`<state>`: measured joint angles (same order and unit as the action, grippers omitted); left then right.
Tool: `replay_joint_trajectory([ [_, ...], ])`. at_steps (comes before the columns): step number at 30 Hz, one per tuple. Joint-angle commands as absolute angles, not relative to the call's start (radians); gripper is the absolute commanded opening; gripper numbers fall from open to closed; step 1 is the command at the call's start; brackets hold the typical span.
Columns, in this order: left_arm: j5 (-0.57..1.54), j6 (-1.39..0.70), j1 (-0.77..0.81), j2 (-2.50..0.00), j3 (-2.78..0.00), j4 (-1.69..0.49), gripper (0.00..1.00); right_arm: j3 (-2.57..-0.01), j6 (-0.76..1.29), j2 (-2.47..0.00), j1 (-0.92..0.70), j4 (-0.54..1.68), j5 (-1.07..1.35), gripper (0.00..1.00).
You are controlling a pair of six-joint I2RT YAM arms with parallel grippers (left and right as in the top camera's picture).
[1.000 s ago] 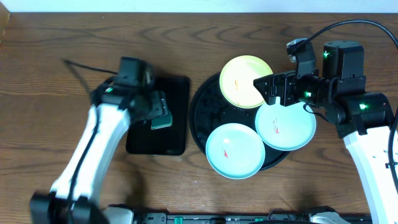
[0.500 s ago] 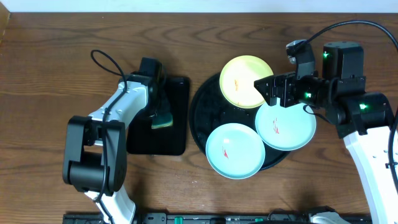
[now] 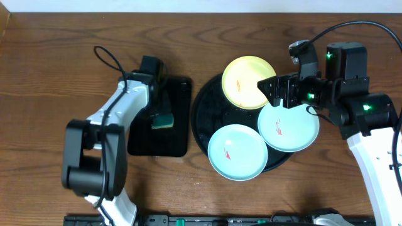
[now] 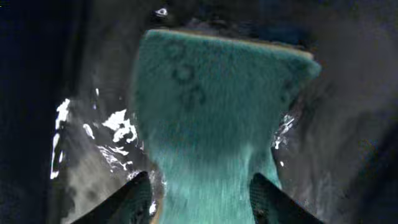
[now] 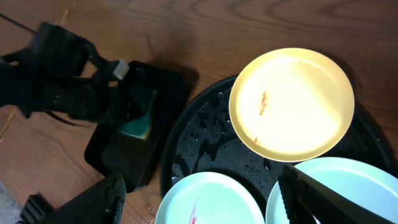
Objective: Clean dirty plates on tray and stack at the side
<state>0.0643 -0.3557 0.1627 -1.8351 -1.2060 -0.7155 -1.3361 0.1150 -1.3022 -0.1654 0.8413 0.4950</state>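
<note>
1. The left jaws were clamped on a green sponge (image 4: 211, 118), which spread out ahead of them over the small rectangular tray (image 3: 179, 141).
2. The right jaws stood wide apart, holding nothing, above the round tray (image 3: 210, 110).
3. Nearest below them lay a mint plate (image 3: 237, 152) and a second mint plate (image 3: 288, 125). The yellow plate (image 5: 291, 102) lay beyond, and all three were red-smeared and on that tray.

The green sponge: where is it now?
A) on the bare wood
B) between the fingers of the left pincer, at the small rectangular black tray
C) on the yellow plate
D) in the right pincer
B: the left wrist view shows the sponge gripped by the left pincer, and overhead it lies within the rectangular tray outline.
</note>
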Motion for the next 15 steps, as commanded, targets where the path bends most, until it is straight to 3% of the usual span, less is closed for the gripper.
replay_joint_trajectory([
  [1,0.044,-0.341,0.163,-1.767,-1.223,-0.749,0.55,-1.356,0.119,-1.298,-0.172,0.842,0.505,0.77],
  [11,0.085,-0.341,0.212,-1.831,-1.095,-0.707,0.51,-1.356,0.120,-1.299,-0.172,0.842,0.472,0.78],
  [12,0.084,-0.341,0.213,-1.840,-1.079,-0.682,0.45,-1.356,0.119,-1.300,-0.172,0.842,0.472,0.78],
  [15,0.060,-0.342,0.213,-1.862,-1.058,-0.640,0.12,-1.356,0.120,-1.302,-0.172,0.842,0.472,0.78],
])
